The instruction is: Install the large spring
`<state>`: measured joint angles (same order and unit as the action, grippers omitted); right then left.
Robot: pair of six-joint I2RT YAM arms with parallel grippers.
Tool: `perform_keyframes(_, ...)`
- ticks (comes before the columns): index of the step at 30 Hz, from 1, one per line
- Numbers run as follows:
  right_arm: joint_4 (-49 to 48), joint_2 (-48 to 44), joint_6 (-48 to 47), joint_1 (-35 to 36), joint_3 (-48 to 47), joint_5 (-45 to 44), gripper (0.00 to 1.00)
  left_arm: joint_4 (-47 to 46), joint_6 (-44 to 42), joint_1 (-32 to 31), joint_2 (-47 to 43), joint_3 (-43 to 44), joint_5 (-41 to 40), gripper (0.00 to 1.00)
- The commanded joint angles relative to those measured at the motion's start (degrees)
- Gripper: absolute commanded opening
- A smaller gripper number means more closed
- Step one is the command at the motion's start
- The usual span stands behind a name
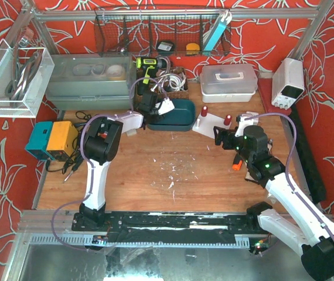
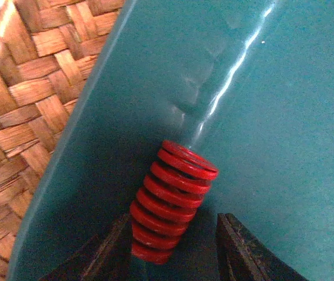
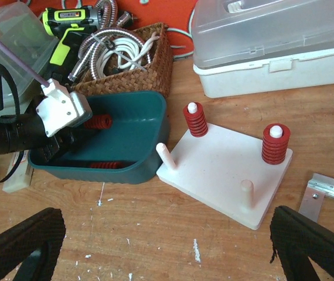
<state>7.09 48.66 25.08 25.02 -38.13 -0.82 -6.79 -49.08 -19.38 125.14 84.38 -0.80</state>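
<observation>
Straddling red spring point(image 2: 173, 202) | left gripper point(image 2: 179, 253) parted; spring axis lengthwise between jaws | right gripper point(image 3: 167, 246) wide, empty

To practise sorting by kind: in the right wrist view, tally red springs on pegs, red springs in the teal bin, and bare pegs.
Red springs on pegs: 2
Red springs in teal bin: 2
Bare pegs: 2
Total: 6
</observation>
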Motion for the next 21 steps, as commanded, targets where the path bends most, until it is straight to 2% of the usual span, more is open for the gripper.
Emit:
perform_keyframes(1, -0.83, 0.20, 0.27, 0.12, 0.38, -1.36, 0.96, 1.98, -2.35, 0.65, 2.42, 2.27, 1.46, 0.43)
perform_keyframes(14, -0.88, -0.20, 0.22, 0.12, 0.66, -2.18, 0.96, 6.28, -3.31, 0.92, 7.46, 6.00, 1.02, 0.44)
perform_keyframes(18, -1.00, 0.13, 0.32, 0.12, 0.66, -1.91, 0.97, 8.68, -2.60, 0.92, 6.33, 5.36, 2.93, 0.33)
perform_keyframes(21, -0.86, 0.16, 0.32, 0.11, 0.54, -1.89, 0.97, 11.53, -2.16, 0.92, 5.13, 5.10, 5.05, 0.31)
